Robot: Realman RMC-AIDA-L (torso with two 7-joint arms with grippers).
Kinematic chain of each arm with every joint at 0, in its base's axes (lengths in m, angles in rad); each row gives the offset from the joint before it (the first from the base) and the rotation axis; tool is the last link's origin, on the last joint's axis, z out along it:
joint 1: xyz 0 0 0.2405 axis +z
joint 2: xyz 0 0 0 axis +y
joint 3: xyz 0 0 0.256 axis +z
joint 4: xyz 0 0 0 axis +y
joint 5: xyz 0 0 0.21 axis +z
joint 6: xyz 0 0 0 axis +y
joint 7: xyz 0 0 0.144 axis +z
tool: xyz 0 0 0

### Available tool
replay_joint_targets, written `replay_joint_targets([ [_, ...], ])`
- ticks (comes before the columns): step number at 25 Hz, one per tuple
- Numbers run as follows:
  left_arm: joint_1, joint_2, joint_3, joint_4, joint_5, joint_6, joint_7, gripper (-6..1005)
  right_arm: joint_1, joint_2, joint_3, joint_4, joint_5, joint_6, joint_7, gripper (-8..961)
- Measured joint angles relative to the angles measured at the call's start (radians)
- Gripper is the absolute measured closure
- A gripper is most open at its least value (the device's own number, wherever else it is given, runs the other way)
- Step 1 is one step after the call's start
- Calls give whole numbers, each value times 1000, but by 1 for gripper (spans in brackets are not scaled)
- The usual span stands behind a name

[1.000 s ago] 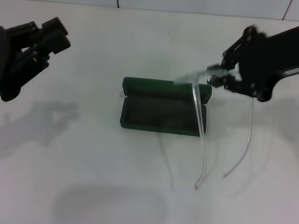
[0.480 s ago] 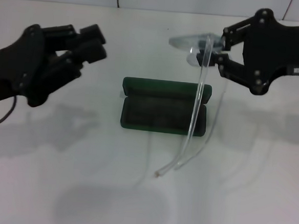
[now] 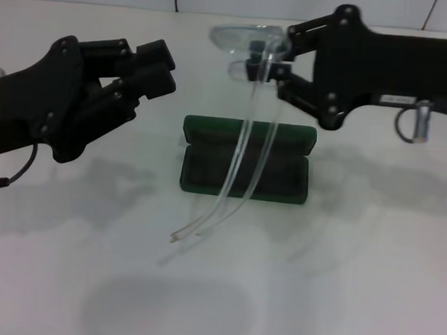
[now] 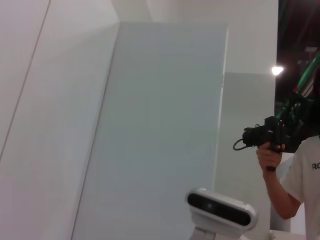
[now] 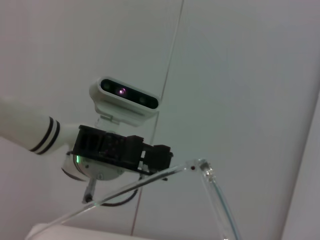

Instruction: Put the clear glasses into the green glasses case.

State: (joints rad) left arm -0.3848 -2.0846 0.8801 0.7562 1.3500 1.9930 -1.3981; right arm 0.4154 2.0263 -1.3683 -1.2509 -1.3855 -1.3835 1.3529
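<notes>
Your right gripper (image 3: 265,61) is gripping the clear glasses (image 3: 244,42), arms dangling below it over the open green glasses case (image 3: 245,158); your left gripper (image 3: 150,70) is hanging beside, fingers slightly open.

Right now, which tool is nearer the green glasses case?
Right. The right tool holds the clear glasses just above the green glasses case; the left tool hovers off to its left.

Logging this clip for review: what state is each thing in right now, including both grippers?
clear glasses: held in the air above the case, arms unfolded and hanging down in front of it.
green glasses case: open on the table, lid back, nothing inside.
right gripper: shut on the front of the clear glasses.
left gripper: raised to the left of the case, holding nothing.
</notes>
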Motion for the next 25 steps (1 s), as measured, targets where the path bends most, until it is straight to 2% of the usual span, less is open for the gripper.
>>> replay_joint_targets([
  [11,1,-1,46,-12,-8,1,2,805,89,1,-94,203,141,43,-122,839],
  [25,-5,-1,74,-12,-19,1,1,888,94,2,-109,218,160,51,-142,839],
])
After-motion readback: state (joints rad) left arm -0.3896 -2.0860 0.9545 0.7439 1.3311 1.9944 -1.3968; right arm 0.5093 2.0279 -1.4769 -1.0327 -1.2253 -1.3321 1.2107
